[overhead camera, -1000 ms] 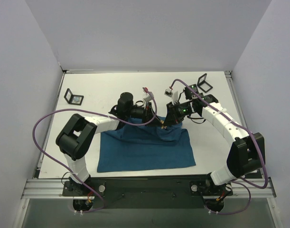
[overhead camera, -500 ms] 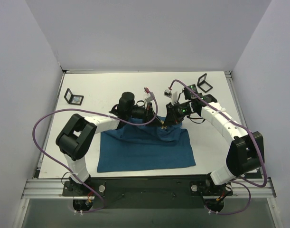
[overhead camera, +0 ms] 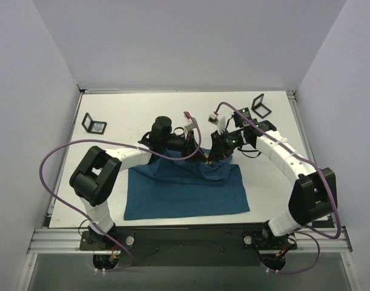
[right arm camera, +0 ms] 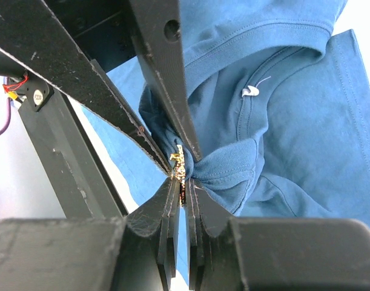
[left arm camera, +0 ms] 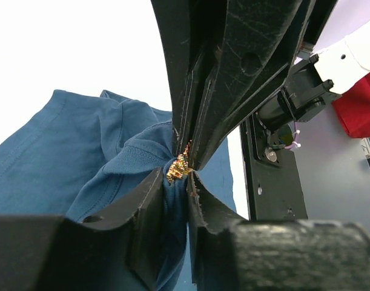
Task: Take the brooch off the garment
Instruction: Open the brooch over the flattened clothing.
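Pale lavender walls (overhead camera: 185, 42) close in a white table (overhead camera: 142, 115). The garment (overhead camera: 185, 194), a teal-blue T-shirt folded into a rectangle, lies toward the middle of the table's near edge, its long side running left to right along that edge. Its far edge is bunched where the two arms meet.

The left hand (left arm camera: 175, 191) is clenched on a pinch of the shirt's ribbed neckband, with blue cloth filling the gap between its fingers. The right hand (right arm camera: 182, 193) comes in from the opposite side, tip to tip with the left, its fingers pressed almost flat together on the brooch.

Two black square frames stand well apart from the shirt, one (overhead camera: 94, 124) near the left edge and one (overhead camera: 261, 108) near the far right corner.

The brooch (left arm camera: 180, 167), a tiny gold cluster, sits on the neckband at the fingertips. Its long axis runs in line with the right hand's fingers, into the slit between them. Which end is its front cannot be told.
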Controlling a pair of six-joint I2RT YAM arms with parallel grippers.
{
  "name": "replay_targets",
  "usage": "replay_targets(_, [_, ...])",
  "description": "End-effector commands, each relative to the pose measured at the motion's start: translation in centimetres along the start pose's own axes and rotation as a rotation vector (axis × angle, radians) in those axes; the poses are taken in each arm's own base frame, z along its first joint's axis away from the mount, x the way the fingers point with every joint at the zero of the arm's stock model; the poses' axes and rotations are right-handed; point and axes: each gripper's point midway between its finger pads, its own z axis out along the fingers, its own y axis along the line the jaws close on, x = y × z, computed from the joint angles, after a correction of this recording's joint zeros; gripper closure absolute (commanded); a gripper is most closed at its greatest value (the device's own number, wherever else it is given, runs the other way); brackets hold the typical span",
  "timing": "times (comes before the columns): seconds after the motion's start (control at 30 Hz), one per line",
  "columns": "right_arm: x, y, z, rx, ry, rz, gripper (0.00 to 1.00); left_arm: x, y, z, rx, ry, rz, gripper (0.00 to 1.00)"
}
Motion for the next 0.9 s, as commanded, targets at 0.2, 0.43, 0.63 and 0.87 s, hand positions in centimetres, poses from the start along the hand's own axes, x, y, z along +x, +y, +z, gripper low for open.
replay_targets(0.2, [-2.0,0.4,-0.6,-0.002,-0.040,-0.058,1.00,-3.7,-3.3,-1.3,0.106,-0.078,0.076,0.57])
replay_targets(0.43, [-2.1,0.6,-0.6,-0.009,-0.040,-0.059,1.00,-3.5,-3.0,-1.2,0.095,-0.077,0.088,0.60])
replay_targets(0.63, [-2.2,0.8,-0.6,-0.023,-0.043,-0.059,1.00,-3.1,-2.5,-1.3,0.072,-0.068,0.112,0.73])
replay_targets(0.87, [-2.1,0.9,-0.5,-0.027,-0.036,-0.059,1.00,-3.2,-2.4,-0.9,0.059,-0.076,0.097,0.79])
